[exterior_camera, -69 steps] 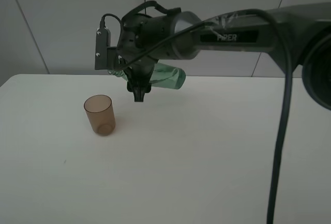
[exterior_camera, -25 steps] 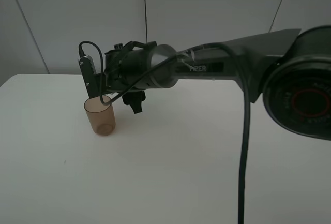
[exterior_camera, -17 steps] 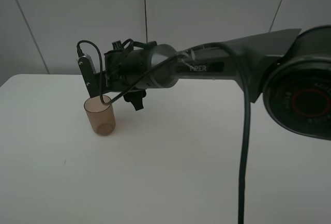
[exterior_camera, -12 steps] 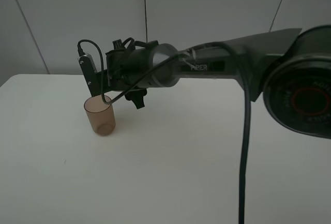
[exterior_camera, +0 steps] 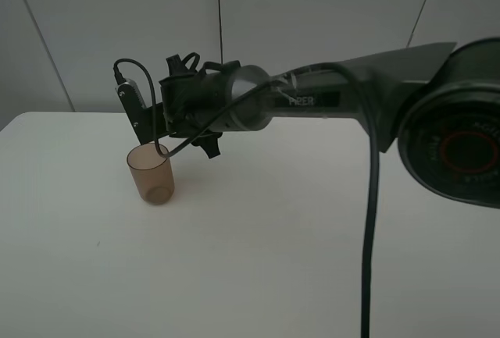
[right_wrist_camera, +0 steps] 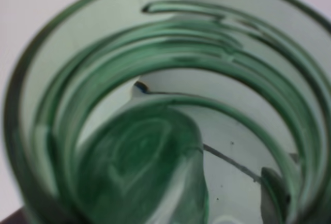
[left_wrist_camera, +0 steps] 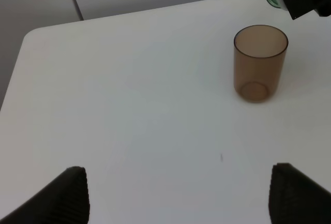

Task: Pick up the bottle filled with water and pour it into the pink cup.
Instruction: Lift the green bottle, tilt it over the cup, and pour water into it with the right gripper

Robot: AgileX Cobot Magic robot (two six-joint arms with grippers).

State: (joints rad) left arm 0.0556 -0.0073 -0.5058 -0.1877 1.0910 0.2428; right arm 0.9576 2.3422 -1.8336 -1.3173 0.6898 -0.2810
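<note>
Tabletop [exterior_camera: 273,260] holds the pink cup [exterior_camera: 151,172]; right jaws seemingly grasp the overhead-hidden bottle [right_wrist_camera: 139,177]; left jaws released.

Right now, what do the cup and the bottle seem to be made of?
The cup looks like smooth, see-through brownish-pink plastic: its bottom ring shows through the wall. The bottle looks like glossy clear green plastic, with moulded threads at its open mouth; glass cannot be excluded.

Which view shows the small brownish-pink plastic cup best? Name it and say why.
Left wrist: the small brownish-pink plastic cup stands whole and unobstructed. Exterior high shows it smaller, a cable crossing its rim. Right wrist shows only the translucent green plastic bottle's mouth.
</note>
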